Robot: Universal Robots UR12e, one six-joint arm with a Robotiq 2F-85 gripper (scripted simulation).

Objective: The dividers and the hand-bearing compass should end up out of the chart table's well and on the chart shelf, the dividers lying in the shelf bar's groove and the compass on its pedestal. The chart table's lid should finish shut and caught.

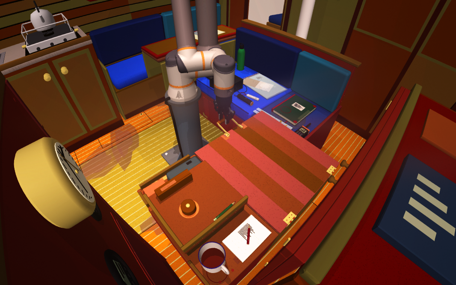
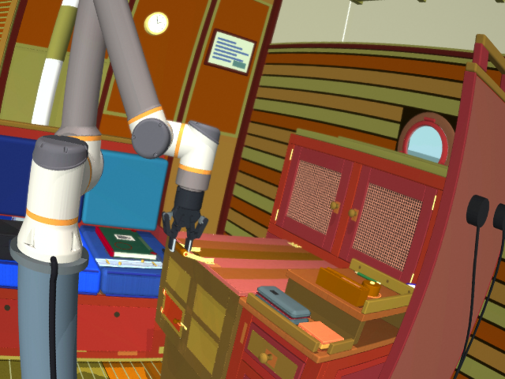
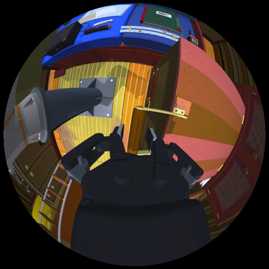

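Observation:
The chart table's striped lid [image 1: 265,158] lies flat over the well, with its brass handle [image 1: 225,127] standing off the front edge. My gripper [image 1: 225,117] is open around the handle's bar [image 3: 136,133], at the middle of the lid's front edge. The chart shelf [image 1: 198,198] sits beside the lid. On it are the grooved shelf bar [image 1: 173,185] and the round pedestal [image 1: 188,207], both empty. The dividers and the compass are hidden from me.
A mug [image 1: 212,258] stands at the near end of the desk, next to a notepad with a pen [image 1: 247,237]. A green pencil [image 1: 224,211] lies on the shelf. A grey case [image 2: 283,302] rests on the ledge below. The blue settee behind holds a book [image 1: 295,109].

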